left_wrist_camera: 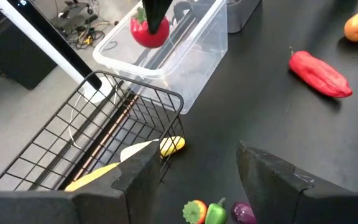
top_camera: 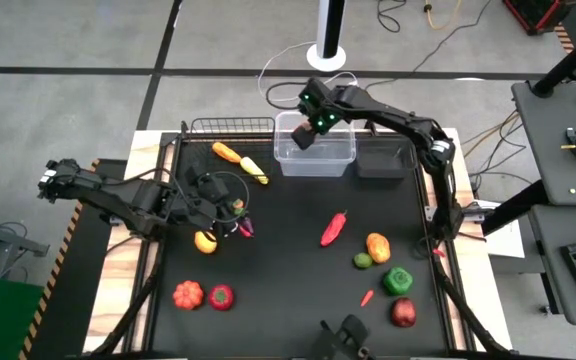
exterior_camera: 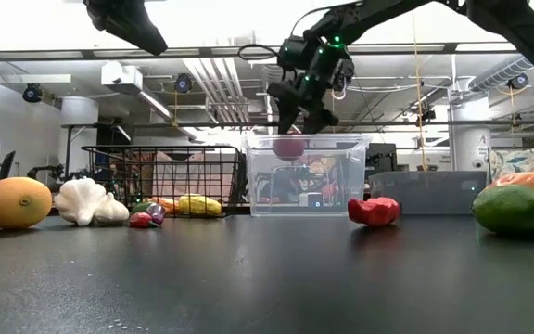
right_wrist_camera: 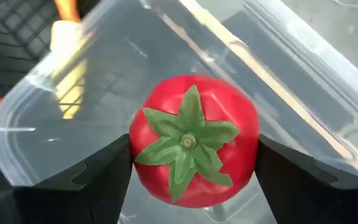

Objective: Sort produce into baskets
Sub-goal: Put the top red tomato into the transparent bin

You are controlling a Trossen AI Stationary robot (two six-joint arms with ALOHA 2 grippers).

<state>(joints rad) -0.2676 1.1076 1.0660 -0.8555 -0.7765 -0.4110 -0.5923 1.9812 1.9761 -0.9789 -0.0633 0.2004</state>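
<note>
My right gripper (top_camera: pixel 306 135) hangs over the clear plastic bin (top_camera: pixel 314 155) at the table's far edge, shut on a red tomato (right_wrist_camera: pixel 193 140), which also shows in the low view (exterior_camera: pixel 288 147) and in the left wrist view (left_wrist_camera: pixel 149 31). My left gripper (left_wrist_camera: pixel 197 180) is open and empty at the table's left (top_camera: pixel 230 205), above a few small pieces of produce (left_wrist_camera: pixel 215 211). The black wire basket (top_camera: pixel 231 127) stands left of the bin and the low dark tray (top_camera: pixel 383 160) right of it. A carrot (top_camera: pixel 226 152) and a corn cob (top_camera: pixel 255 170) lie by the wire basket. My right gripper pinches the tomato by its two opposite sides (right_wrist_camera: pixel 140 149) between its two fingers, which point down from above. The green-leafed top faces the wrist camera. The tomato hangs clear, at the level of the bin's rim.
On the table's right lie a red chilli (top_camera: pixel 334 228), an orange-yellow fruit (top_camera: pixel 378 246), a lime (top_camera: pixel 363 261), a green pepper (top_camera: pixel 398 281), a small chilli (top_camera: pixel 367 297) and a red fruit (top_camera: pixel 403 313). At the near left lie a pumpkin (top_camera: pixel 187 294), a tomato (top_camera: pixel 221 297) and an orange (top_camera: pixel 206 241).
</note>
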